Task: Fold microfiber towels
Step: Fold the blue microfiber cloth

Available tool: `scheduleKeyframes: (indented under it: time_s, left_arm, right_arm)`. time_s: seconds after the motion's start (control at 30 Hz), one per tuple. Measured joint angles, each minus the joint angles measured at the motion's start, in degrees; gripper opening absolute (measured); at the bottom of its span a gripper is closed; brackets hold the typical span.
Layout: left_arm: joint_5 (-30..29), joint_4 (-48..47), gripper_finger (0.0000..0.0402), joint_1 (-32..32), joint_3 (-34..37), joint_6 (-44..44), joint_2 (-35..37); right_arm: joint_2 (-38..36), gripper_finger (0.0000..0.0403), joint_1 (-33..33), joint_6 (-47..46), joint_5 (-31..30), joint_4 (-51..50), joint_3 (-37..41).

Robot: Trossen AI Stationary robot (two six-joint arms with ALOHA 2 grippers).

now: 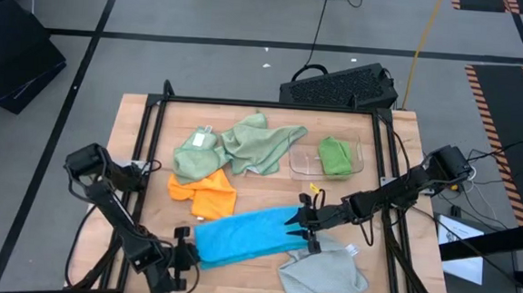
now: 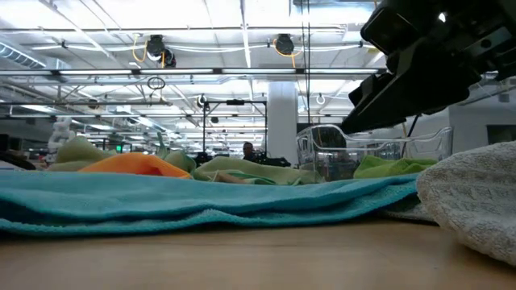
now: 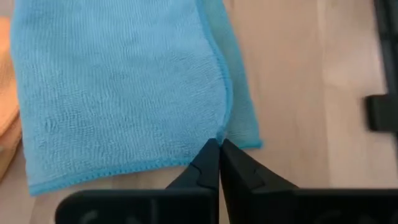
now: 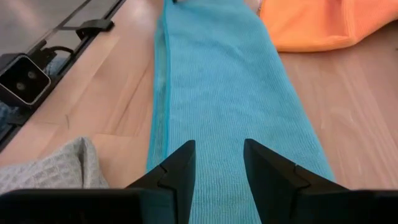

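Leftmost along the bright blue microfibre towel point(image 1: 247, 236), which lies as a long folded strip on the wooden table point(image 1: 268, 188), is the left gripper point(image 1: 185, 252), low at that towel's left end. In the left wrist view its two dark fingers point(image 3: 208, 163) are pressed together, clenched on the blue towel's hemmed edge where the folded layers meet.

Just behind the blue towel's left half sits the orange microfibre towel point(image 1: 206, 192), bunched and touching the strip's back edge. Behind the orange one, farther from the blue towel, lie two pale sage green microfibre towels, the left one point(image 1: 196, 156) crumpled with a small pale label on top, the right one point(image 1: 263, 145) spread loosely and overlapping it.

Over the blue towel's right end hangs the right gripper point(image 1: 305, 224). In the right wrist view its dark fingers point(image 4: 179, 168) stand apart with a clear gap, the blue cloth lying flat below them and nothing gripped; I read it as released. In the low view the same gripper hangs above the cloth.

Behind the blue towel's right end, well apart from it, a clear shallow plastic tray point(image 1: 302, 160) holds the folded bright green microfibre towel point(image 1: 335, 156) against its right side.

Touching the front of the blue towel's right end is the light grey microfibre towel point(image 1: 323, 272), rumpled, with a small white tag at its right corner.
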State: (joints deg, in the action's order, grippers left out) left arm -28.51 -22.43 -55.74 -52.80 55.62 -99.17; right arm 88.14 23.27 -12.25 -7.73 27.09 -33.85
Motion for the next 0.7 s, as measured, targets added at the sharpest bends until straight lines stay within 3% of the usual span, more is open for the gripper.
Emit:
scheduleKeyframes:
  time_s: [0.33,0.5,0.7]
  left_arm:
    - [0.23,7.91,0.0015,-0.16,-0.07,-6.01,-1.22]
    - [1.57,3.55,0.0076,-1.53,-0.02,2.55,-2.08]
    - [1.52,11.82,0.0156,-3.3,-0.08,2.65,0.46]
  right_arm:
    - [0.0,0.013,0.0,-0.39,-1.39,-0.44,0.0]
    - [0.0,0.013,0.02,-0.74,-1.39,-0.72,0.0]
    - [0.0,0.013,0.02,-3.73,-6.04,-0.71,0.0]
